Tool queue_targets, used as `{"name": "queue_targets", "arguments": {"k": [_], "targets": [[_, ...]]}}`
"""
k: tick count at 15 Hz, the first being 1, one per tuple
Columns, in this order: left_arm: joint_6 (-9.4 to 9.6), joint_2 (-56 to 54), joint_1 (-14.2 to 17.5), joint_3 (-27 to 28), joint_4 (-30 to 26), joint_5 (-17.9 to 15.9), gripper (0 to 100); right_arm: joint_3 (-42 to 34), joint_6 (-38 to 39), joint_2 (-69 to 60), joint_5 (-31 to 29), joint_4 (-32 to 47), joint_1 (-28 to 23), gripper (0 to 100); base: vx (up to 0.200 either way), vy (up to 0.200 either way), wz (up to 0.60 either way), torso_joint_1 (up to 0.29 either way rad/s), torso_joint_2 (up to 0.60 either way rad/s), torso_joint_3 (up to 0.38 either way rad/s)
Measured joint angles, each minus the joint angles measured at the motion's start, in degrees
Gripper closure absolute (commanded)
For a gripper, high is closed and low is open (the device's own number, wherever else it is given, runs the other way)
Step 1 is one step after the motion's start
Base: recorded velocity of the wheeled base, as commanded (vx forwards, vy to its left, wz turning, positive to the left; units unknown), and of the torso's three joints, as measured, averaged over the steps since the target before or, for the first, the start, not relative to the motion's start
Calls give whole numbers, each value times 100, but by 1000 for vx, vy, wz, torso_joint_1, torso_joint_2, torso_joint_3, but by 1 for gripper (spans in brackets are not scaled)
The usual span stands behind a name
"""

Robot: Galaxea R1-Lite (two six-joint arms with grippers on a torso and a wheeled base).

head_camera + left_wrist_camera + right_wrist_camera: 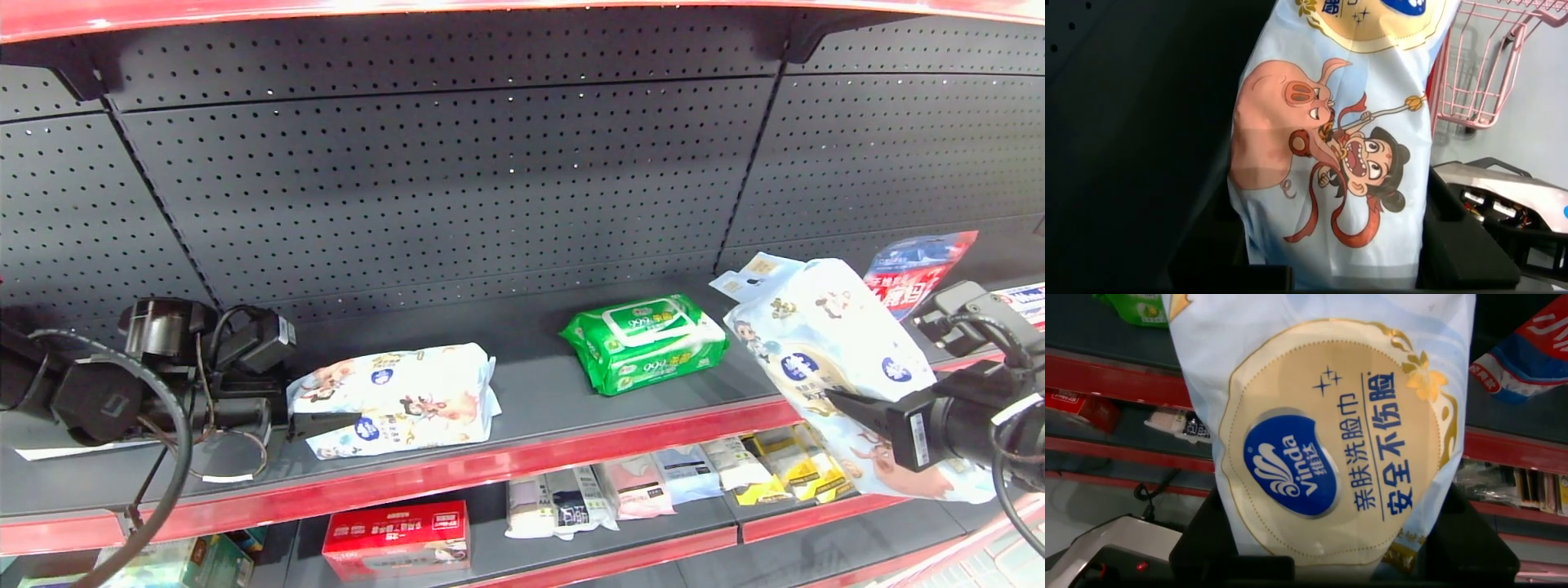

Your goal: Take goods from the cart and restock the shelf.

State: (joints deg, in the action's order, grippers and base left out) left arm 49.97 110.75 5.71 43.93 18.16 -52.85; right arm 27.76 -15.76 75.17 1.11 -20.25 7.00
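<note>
My left tool (pixel 320 423) rests on the black metal shelf with the red front lip (pixel 539 384). Its fingers are pressed, as far as I can judge, against one end of a white soft-plastic pig-print pack (pixel 400 400), which lies flat on the shelf near the lip. My left wrist view shows the pink wire cart (pixel 1486 65) beyond it.

My right tool (pixel 857 408) pinches the middle of a second white soft pack, the blue-badge pack (pixel 833 343). It holds this one tilted in the air over the shelf's right part. A green rectangular packet of wipes (pixel 645 343) lies on the shelf between the two packs, apart from both. A red and blue glossy pouch (pixel 918 265) leans behind the raised one.
</note>
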Motion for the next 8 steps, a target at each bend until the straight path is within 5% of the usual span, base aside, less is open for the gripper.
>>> {"name": "queue_targets", "arguments": {"k": [6,8], "targets": [[-82,-96,0,-13,-24,66,100,2,0,0,1,5,0,100,0,0,0,0,0,0],[-249,-161,-9,-13,-46,71,100,10,2,0,1,5,2,100,0,0,0,0,0,0]]}}
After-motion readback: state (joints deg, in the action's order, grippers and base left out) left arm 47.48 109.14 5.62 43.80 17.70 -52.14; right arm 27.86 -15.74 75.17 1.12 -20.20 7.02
